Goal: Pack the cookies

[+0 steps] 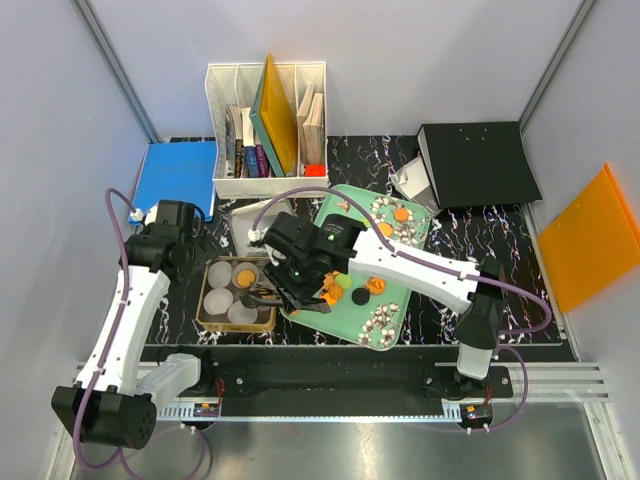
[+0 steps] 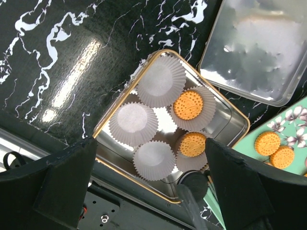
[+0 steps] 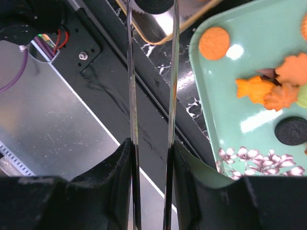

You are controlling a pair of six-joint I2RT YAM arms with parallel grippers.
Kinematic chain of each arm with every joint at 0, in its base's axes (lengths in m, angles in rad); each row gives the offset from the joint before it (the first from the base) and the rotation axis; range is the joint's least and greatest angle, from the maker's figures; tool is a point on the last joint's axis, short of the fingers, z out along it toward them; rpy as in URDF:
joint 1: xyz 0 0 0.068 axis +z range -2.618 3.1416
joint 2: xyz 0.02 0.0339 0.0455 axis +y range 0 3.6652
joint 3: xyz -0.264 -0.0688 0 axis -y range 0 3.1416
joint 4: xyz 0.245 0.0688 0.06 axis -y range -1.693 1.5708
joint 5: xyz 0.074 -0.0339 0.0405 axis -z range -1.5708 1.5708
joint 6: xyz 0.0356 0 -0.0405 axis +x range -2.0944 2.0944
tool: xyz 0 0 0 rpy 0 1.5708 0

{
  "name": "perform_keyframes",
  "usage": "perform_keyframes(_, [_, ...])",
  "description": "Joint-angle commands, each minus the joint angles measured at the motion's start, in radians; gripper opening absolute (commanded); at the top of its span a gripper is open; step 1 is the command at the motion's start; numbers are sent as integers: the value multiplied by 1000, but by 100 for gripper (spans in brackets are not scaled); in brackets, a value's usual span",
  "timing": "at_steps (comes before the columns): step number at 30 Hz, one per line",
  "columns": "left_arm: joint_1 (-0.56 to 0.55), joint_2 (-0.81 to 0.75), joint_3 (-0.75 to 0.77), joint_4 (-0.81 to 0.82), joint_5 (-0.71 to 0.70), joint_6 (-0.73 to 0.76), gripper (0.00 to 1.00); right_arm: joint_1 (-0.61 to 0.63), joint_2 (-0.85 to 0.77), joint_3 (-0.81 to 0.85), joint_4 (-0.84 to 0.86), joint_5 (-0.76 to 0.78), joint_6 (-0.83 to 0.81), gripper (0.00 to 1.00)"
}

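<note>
Only two cookies (image 2: 188, 105) packed so far; by the look of it, most of the job ahead.
Two orange ones in paper cups (image 2: 161, 81) inside the tin (image 2: 224, 125) by the near edge, left of centre, with three cups bare. Many more, orange, black and green, on the green tray (image 3: 216, 110) just beside it. Left gripper (image 2: 151, 143) spread wide and empty above the tin. Right gripper (image 3: 151, 15) pinching a black cookie (image 3: 152, 4) with long tongs at the tin's rim.

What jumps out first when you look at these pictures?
The mint-green tray in the middle, dotted with orange cookies. Beside it on the left sits a gold-rimmed tin of white paper cups, two already holding cookies, and the right gripper pinches long shiny tongs.
</note>
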Motion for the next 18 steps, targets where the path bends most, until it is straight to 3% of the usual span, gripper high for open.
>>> perform_keyframes(1, [6,-17,-9,11,7,1,99,23,16,79,26,-39,-26,23])
perform_keyframes(18, [6,-21,-49,34,33,13,99,50,111,136,3,-55,-55,27])
